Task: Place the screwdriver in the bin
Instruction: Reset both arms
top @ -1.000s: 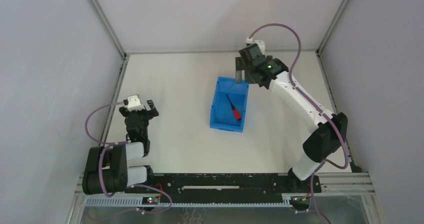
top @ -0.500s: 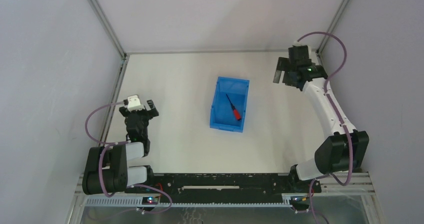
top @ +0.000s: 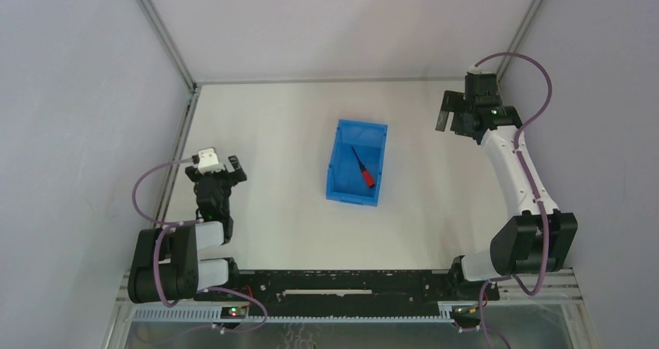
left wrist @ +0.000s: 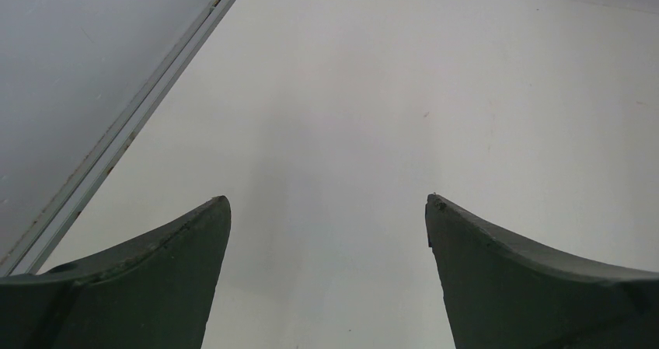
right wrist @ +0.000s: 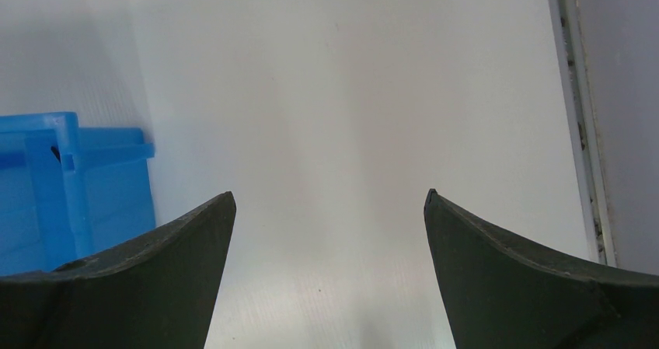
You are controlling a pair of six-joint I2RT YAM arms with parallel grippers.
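The blue bin [top: 336,166] stands mid-table, and its corner shows at the left of the right wrist view [right wrist: 101,186]. The screwdriver [top: 363,171], red handle and thin black shaft, lies inside on the bin's floor, handle toward the near end. My right gripper [top: 447,123] hangs open and empty over bare table to the right of the bin's far end, well apart from it; in its wrist view [right wrist: 328,197] only white table shows between the fingers. My left gripper [top: 218,169] rests open and empty at the near left, over bare table [left wrist: 327,200].
Grey enclosure walls close in the table. A metal frame rail [top: 181,128] runs along the left edge [left wrist: 124,135], and another rail [right wrist: 581,123] runs along the right edge, close to my right gripper.
My right arm has swung from above the bin's far end to the far right of the table, open throughout. The screwdriver, the bin and the left arm have not moved.
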